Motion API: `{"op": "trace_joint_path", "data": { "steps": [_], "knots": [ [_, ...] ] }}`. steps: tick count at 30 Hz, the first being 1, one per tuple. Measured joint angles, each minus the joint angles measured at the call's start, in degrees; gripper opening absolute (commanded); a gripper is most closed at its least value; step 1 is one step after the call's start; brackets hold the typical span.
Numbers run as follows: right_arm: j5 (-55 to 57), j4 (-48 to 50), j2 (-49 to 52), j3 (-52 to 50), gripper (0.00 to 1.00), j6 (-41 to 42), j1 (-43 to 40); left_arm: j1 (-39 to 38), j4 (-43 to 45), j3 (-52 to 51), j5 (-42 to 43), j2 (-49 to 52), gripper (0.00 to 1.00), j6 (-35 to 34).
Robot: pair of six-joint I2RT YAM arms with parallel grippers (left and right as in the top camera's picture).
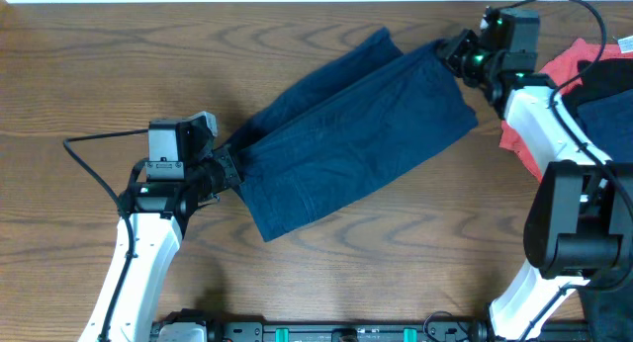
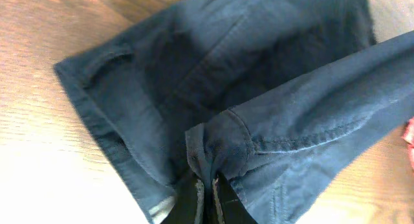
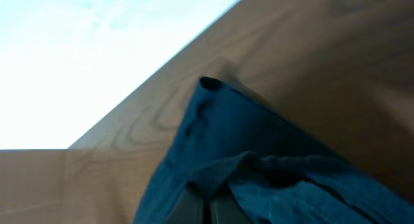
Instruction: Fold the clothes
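We hold the blue shorts [image 1: 356,134] with both end effectors. Our left end effector [image 1: 229,167] is closed tight on one end of the shorts. In the left wrist view its two fingers [image 2: 194,198] pinch a small bunched-up bit of the stitched edge. The rest of the cloth spreads away in front of the end effector. One thick fold with a sewn seam runs off to the right of the pinch.

Our right end effector [image 1: 450,53] is closed too, and it grips the other end of the shorts. In the right wrist view the blue cloth is squeezed between the tips. One corner of the shorts pokes out just in front of the end effector, over the brown wood.

The shorts hang between the two end effectors, pulled out long in a slanted line from one to the other. One layer of cloth lies over another. Most of it is held up off the worktop [image 1: 99,45]. Right at each end effector the cloth is clearly lifted.

A red shirt [image 1: 577,60] lies behind the right end effector, beside our right arm and near the shorts. A dark cloth [image 1: 608,110] lies on top of it.
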Motion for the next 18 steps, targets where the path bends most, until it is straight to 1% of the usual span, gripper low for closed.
{"op": "trace_joint_path", "data": {
  "steps": [4, 8, 15, 18],
  "knots": [
    [1.1, 5.0, 0.0, 0.0, 0.01, 0.2, 2.3, 0.0, -0.7, 0.0, -4.7, 0.4, 0.06, 0.0],
    [1.0, 11.6, 1.0, 0.2, 0.01, 0.6, 4.1, -0.1, 0.5, 0.0, -9.7, 0.9, 0.06, 0.1],
    [1.0, 20.2, 9.6, 0.3, 0.01, 5.0, 5.4, -0.2, 6.2, 0.0, -14.7, 7.8, 0.06, 0.7],
    [0.6, 22.2, 12.0, 0.3, 0.01, 6.4, 5.5, -0.2, 7.0, 0.0, -16.3, 10.5, 0.06, 0.3]
  ]
}}
